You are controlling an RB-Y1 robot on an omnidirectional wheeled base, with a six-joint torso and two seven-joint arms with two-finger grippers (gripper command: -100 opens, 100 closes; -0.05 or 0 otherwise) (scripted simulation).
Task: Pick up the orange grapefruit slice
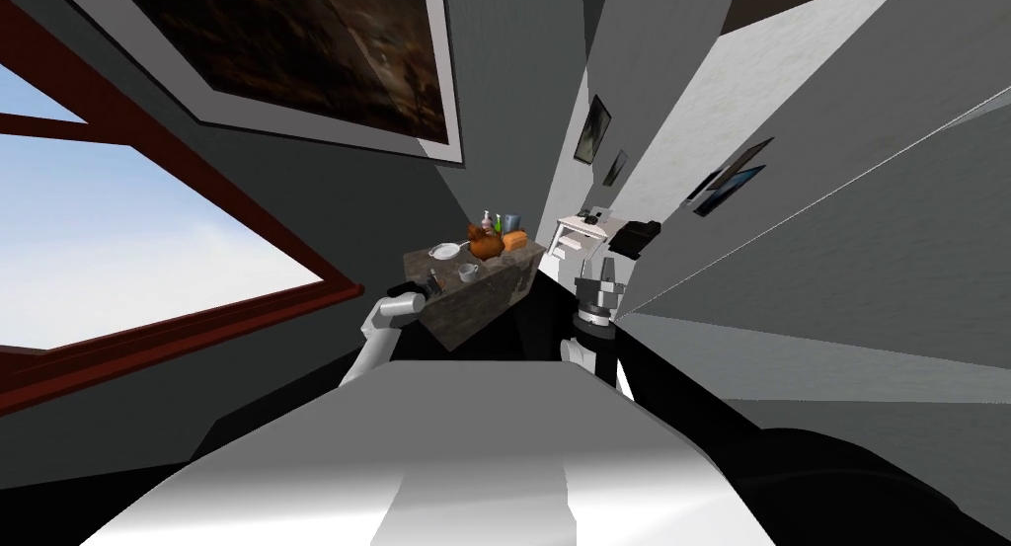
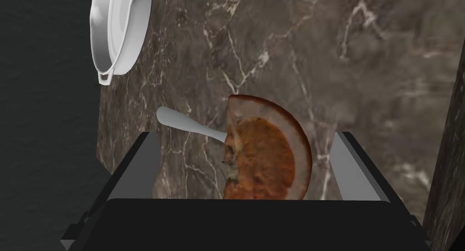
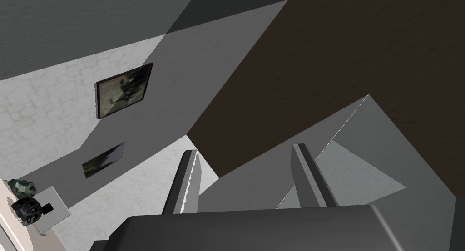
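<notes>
Fingers of left gripper [image 2: 245, 135] spread wide, orange grapefruit slice [image 2: 272, 157] between them untouched on brown marble counter [image 2: 363, 57].

Slice [image 2: 268, 153] on counter [image 2: 363, 57], against spoon [image 2: 181, 121]

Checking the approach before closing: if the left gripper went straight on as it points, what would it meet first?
Probably the grapefruit slice, which lies inside the open left gripper; the brown marble counter is right behind it, though depth is unclear.
</notes>
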